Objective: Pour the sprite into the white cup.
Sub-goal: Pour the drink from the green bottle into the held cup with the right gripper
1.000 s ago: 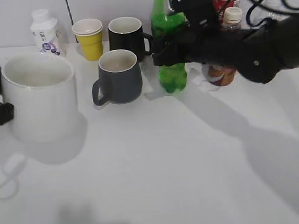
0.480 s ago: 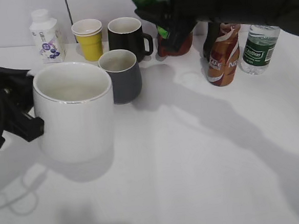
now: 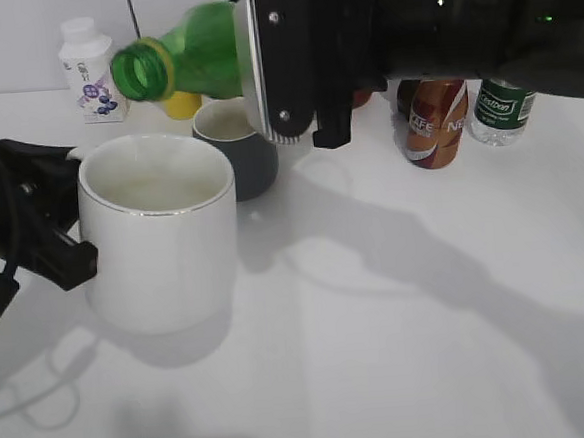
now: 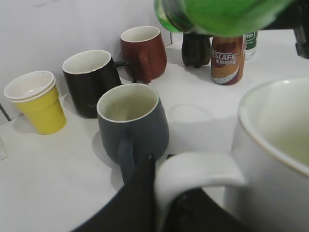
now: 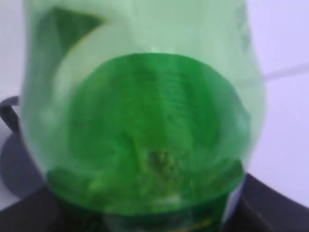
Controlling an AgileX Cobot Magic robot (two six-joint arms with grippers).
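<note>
In the exterior view the right gripper holds the sprite almost horizontal, its open mouth pointing left, above the white cup; in the left wrist view the left gripper clamps the cup's handle; in the right wrist view the bottle fills the frame.

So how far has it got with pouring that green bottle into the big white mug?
Done: the right gripper has the sprite tipped, mouth above the white cup. In hand: the left gripper holds the cup's handle. Left: no stream is visible yet.
</note>
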